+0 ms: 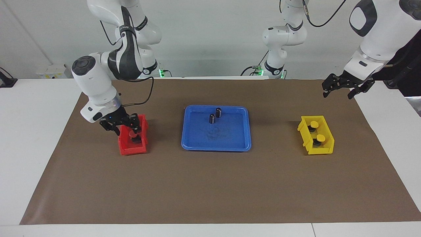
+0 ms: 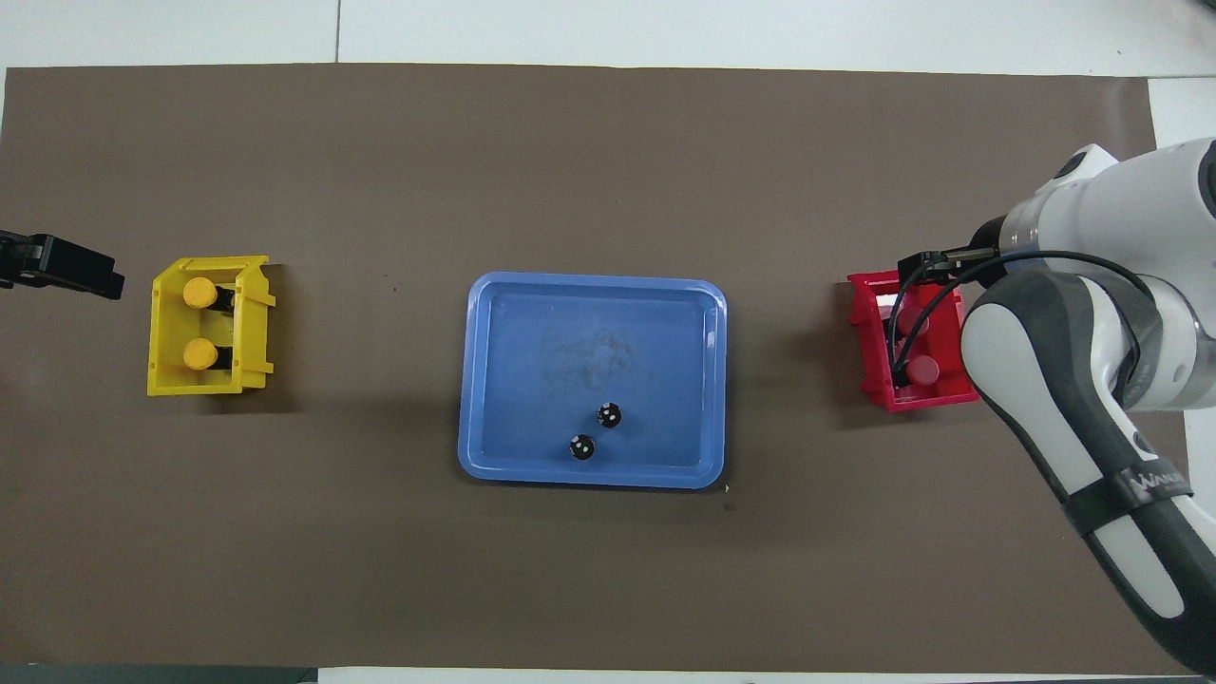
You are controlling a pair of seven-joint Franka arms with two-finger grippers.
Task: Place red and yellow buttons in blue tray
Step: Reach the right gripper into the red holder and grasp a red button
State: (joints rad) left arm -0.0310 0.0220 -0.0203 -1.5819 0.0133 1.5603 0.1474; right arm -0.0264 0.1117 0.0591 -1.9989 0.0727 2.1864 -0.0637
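At the left of the facing view, the right tool (image 1: 120,125) is above the small red bin (image 1: 133,149), fingers apart above a red button (image 1: 132,134), not visibly clamped; a second red button is hard to make out; mid-frame, the blue tray (image 1: 215,144) holds only two dark capless cylinders (image 1: 215,116); at right, two yellow buttons (image 1: 316,131) sit in the yellow bin (image 1: 317,149); the left tool (image 1: 345,86) waits spread open above the desk (image 1: 210,184); seemingly no button delivered yet.

Glossy plastic blue tray (image 1: 216,144) sits on a matt brown paper sheet (image 1: 210,187), faintly scuffed inside.
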